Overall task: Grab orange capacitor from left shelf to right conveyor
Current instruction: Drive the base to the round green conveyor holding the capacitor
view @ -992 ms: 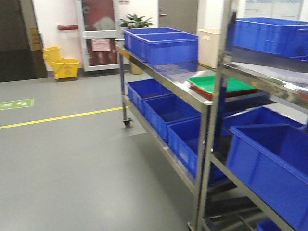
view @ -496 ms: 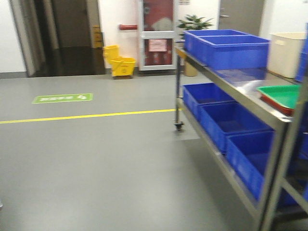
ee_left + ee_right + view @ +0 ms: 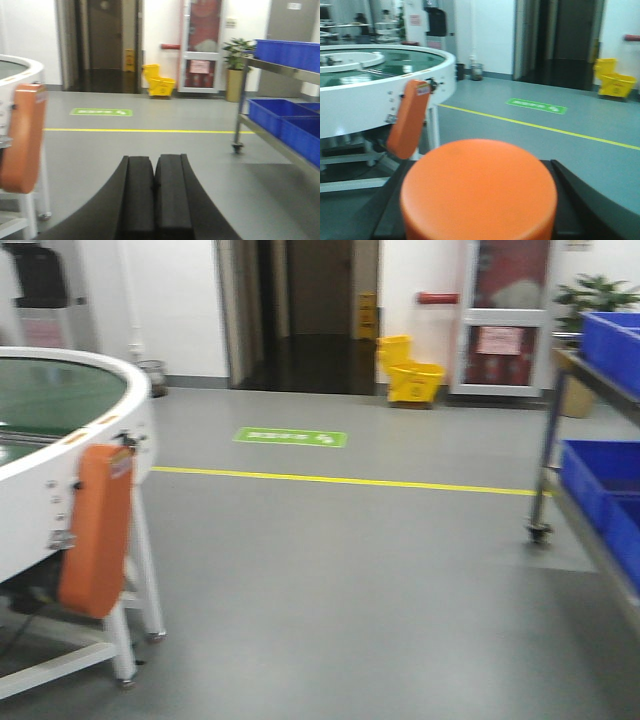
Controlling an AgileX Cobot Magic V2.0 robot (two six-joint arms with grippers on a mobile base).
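Note:
My right gripper (image 3: 479, 220) is shut on the orange capacitor (image 3: 479, 187), whose round top fills the lower part of the right wrist view between the black fingers. My left gripper (image 3: 154, 175) is shut and empty, its black pads pressed together over bare floor. The right conveyor (image 3: 60, 440) stands at the left of the front view, with a dark-green belt and white rim on white legs; it also shows in the right wrist view (image 3: 380, 75) and at the left edge of the left wrist view (image 3: 15, 70). The left shelf (image 3: 600, 480) with blue bins is at the right edge.
A flat oblong orange pad (image 3: 95, 530) hangs on the conveyor's outer rim. A yellow line (image 3: 350, 480) and a green floor sign (image 3: 290, 437) cross the grey floor. A yellow mop bucket (image 3: 412, 375) stands by the far wall beside a dark doorway (image 3: 290, 310).
The view has swung left: the shelf slid from filling the right half to the right edge, and the conveyor with its orange pad came into view at the left.

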